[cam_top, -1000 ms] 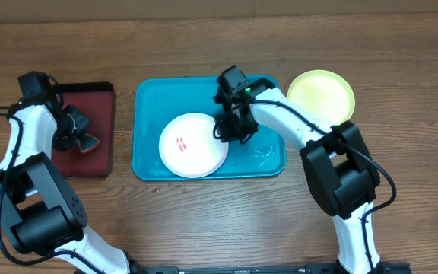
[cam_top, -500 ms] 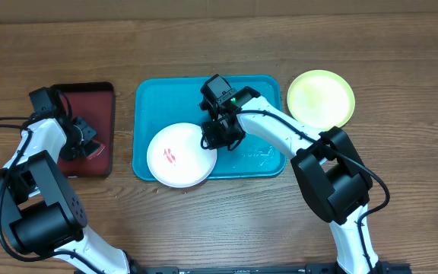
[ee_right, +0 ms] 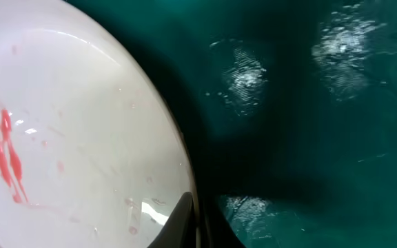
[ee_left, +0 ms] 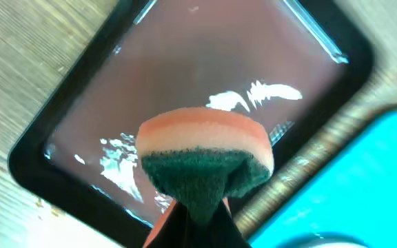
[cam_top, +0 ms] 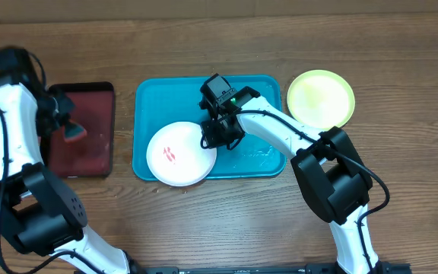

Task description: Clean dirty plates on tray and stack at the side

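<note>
A white plate (cam_top: 177,154) with red smears lies at the front left of the turquoise tray (cam_top: 265,156), hanging over its front rim. My right gripper (cam_top: 213,139) is shut on the plate's right rim; the right wrist view shows the fingers (ee_right: 193,220) pinching the rim of the white plate (ee_right: 67,145). A yellow-green plate (cam_top: 321,98) sits on the table right of the tray. My left gripper (cam_top: 68,129) is shut on an orange and green sponge (ee_left: 204,155), held above the dark red tray (cam_top: 82,129). The light blue plate is not visible.
The dark red black-rimmed tray (ee_left: 205,62) lies left of the turquoise tray, a narrow strip of wooden table between them. Small crumbs lie on the table in front of the turquoise tray (cam_top: 175,186).
The right gripper slid the white plate left and forward over the tray's front rim, then held still. The left arm lifted the sponge off the dark red tray.
</note>
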Tool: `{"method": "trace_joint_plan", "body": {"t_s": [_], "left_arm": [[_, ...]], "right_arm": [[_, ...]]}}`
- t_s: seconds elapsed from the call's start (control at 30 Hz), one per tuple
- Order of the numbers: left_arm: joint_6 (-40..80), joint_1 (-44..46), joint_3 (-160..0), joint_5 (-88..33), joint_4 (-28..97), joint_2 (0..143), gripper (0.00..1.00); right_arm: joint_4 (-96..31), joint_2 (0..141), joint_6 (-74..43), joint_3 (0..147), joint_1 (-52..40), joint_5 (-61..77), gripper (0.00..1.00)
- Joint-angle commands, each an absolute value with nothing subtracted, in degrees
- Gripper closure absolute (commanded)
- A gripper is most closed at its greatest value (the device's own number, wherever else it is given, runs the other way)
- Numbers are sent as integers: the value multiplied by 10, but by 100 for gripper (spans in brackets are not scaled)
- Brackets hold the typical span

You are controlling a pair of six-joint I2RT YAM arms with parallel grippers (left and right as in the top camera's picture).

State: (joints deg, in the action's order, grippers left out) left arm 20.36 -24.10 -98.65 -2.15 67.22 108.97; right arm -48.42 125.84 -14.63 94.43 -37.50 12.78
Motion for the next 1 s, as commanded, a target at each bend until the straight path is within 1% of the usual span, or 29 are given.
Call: {"method": "trace_joint_plan", "body": {"t_s": [0.0, 0.07, 0.13, 0.23, 0.3, 0.37, 0.47, 0.5, 0.53, 0.57, 0.6, 0.63, 0.7, 0.73, 0.87, 0.97], "left_arm": [[150, -239, -1026, -159, 700, 1084, 96], [103, -232, -1025, -241, 711, 1084, 96], [67, -219, -1017, -282, 722, 1085, 96], [55, -188, -999, -281, 735, 1085, 96], [53, -162, -984, -281, 734, 1085, 96], [53, -135, -965, -281, 720, 1085, 96], [53, -93, -936, -281, 691, 1085, 96], [54, -80, -927, -281, 681, 1085, 96], [59, -66, -917, -280, 668, 1085, 95], [68, -54, -907, -279, 656, 1085, 97], [80, -41, -895, -279, 639, 1085, 96], [95, -29, -884, -279, 622, 1085, 96], [122, -7, -863, -279, 585, 1085, 95], [131, 3, -855, -279, 569, 1085, 96], [165, 45, -820, -275, 508, 1085, 96], [208, 75, -795, -238, 472, 1085, 96]], "right_arm": [[-483, 1246, -201, 941, -371, 53, 96], [-482, 1246, -224, 941, -371, 29, 96], [-481, 1246, -246, 941, -371, 14, 96], [-480, 1246, -265, 941, -371, 8, 96], [-480, 1246, -299, 941, -371, -24, 96], [-478, 1246, -317, 941, -371, -55, 96], [-473, 1246, -315, 941, -371, -58, 95], [-473, 1246, -315, 941, -371, -58, 90], [-474, 1246, -315, 941, -371, -56, 77], [-473, 1246, -315, 941, -371, -51, 70], [-473, 1246, -315, 941, -371, -47, 70], [-472, 1246, -315, 941, -371, -44, 70], [-472, 1246, -315, 941, -371, -37, 90], [-473, 1246, -315, 941, -371, -35, 96], [-477, 1246, -311, 941, -370, -33, 96], [-481, 1246, -307, 941, -369, -33, 96]]}}
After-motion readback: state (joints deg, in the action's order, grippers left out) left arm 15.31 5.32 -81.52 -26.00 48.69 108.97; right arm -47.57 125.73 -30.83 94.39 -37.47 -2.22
